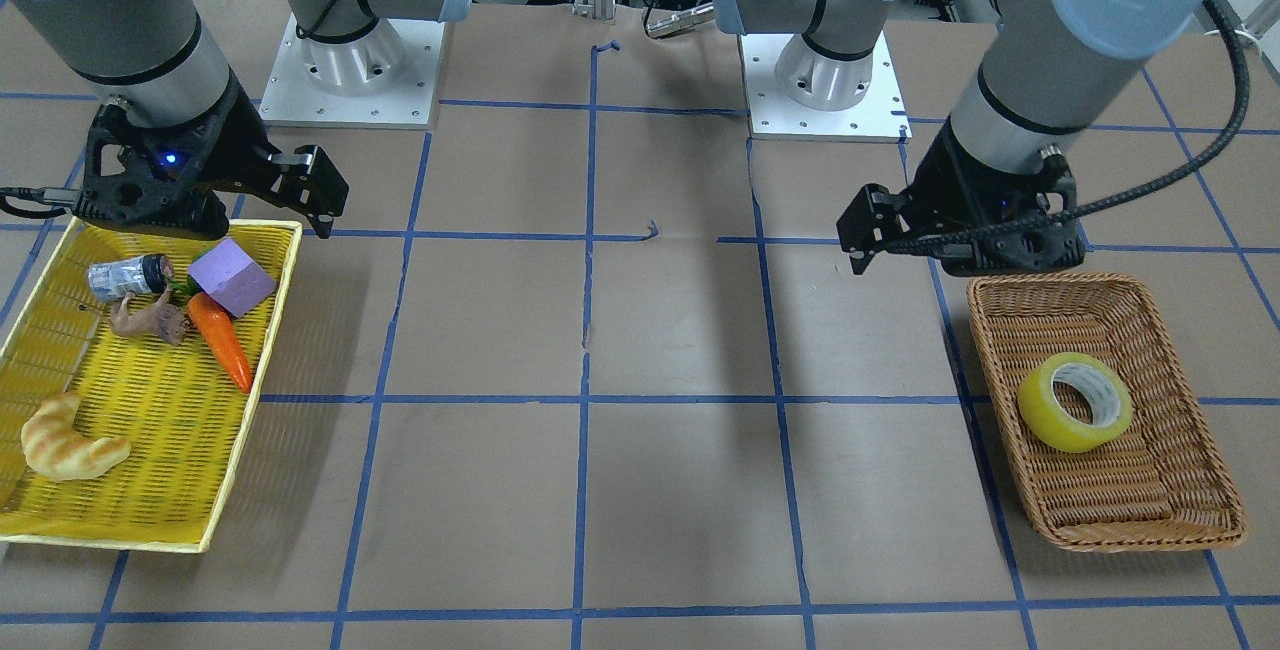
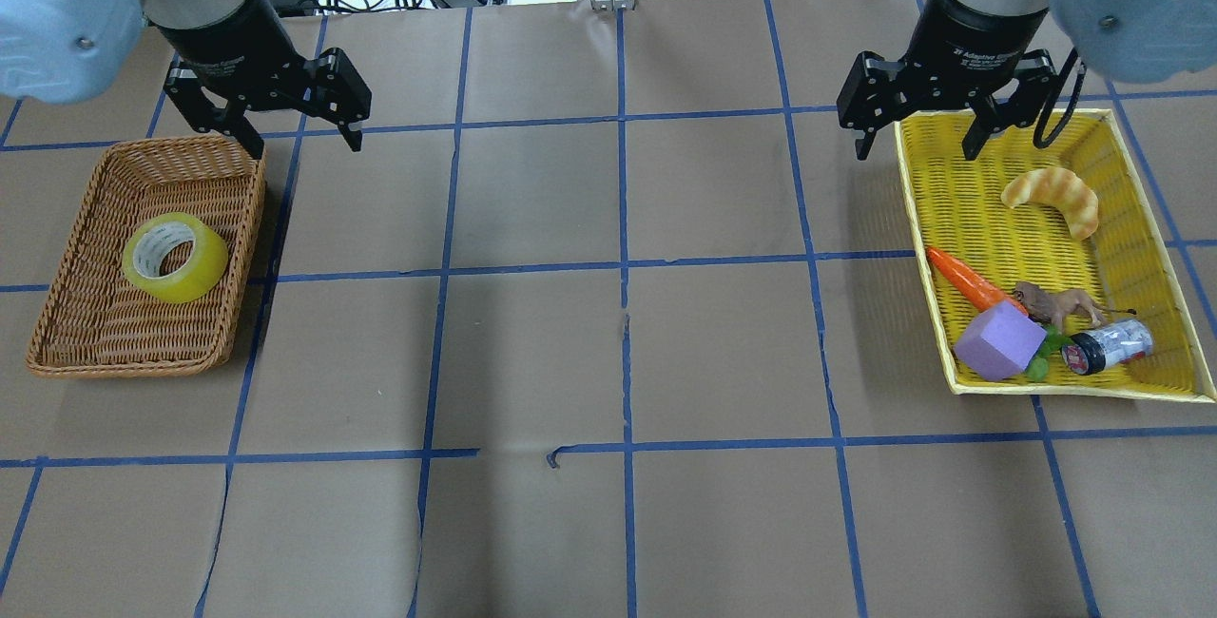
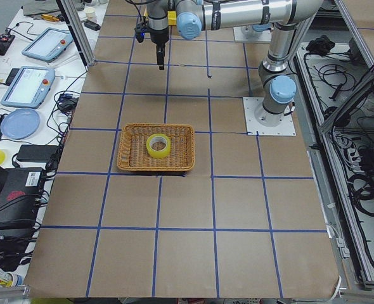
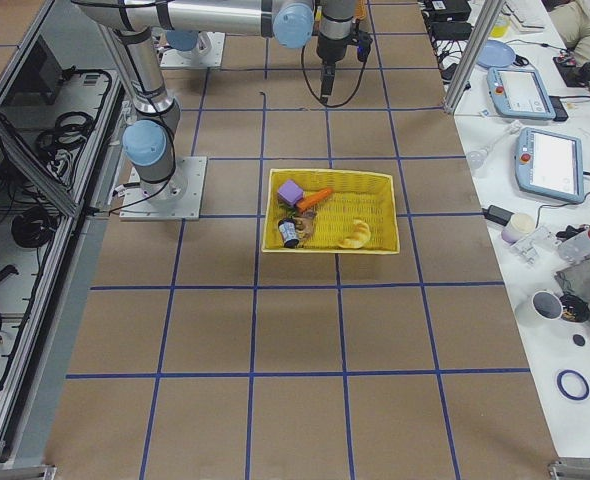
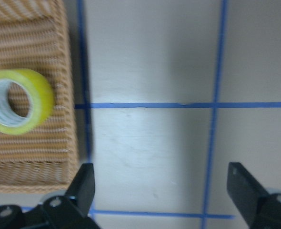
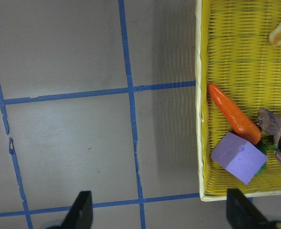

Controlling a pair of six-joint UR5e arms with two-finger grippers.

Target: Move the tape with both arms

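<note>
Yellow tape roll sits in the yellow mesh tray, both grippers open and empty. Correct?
No: overhead exterior shows the yellow translucent tape roll in the brown wicker basket, not the yellow mesh tray. The left gripper and right gripper are open, empty.

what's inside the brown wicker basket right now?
Only the tape, sitting on the basket floor near its middle. The patch of weave beneath the roll is covered.
</note>
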